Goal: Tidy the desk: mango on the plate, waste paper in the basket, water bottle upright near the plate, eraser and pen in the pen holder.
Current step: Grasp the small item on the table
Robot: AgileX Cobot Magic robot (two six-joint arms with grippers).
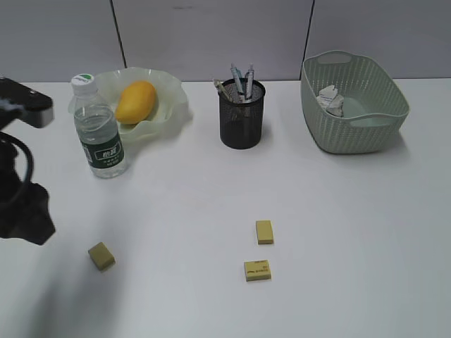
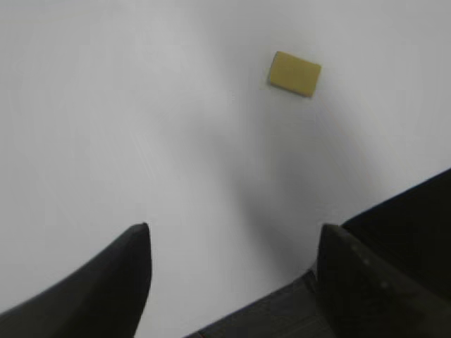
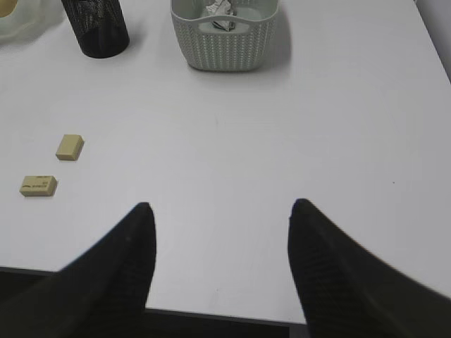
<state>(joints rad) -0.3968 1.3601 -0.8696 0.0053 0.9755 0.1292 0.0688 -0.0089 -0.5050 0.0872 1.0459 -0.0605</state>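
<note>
Three yellow erasers (image 1: 101, 255) lying loose on the white counter (image 1: 338, 239): one front left, two near the middle front, close together. Mango (image 1: 135, 101) in the wavy plate (image 1: 173, 95), water bottle (image 1: 99, 128) upright just beside it. Pens in the mesh pen holder (image 1: 242, 116). Waste paper (image 1: 330, 100) inside the basket (image 1: 366, 134). Left gripper (image 2: 232, 243) spread apart over bare counter, empty. Right gripper (image 3: 220, 211) likewise apart, empty.

Ext cam: chest height, slanting down across the surface (image 1: 338, 232) toward back wall. L wrist cam: close, steep down past left claw (image 2: 232, 236). R wrist cam: higher, facing forward past right claw (image 3: 220, 211); shares basket (image 3: 224, 46), pen holder (image 3: 95, 28) w/ ext.
</note>
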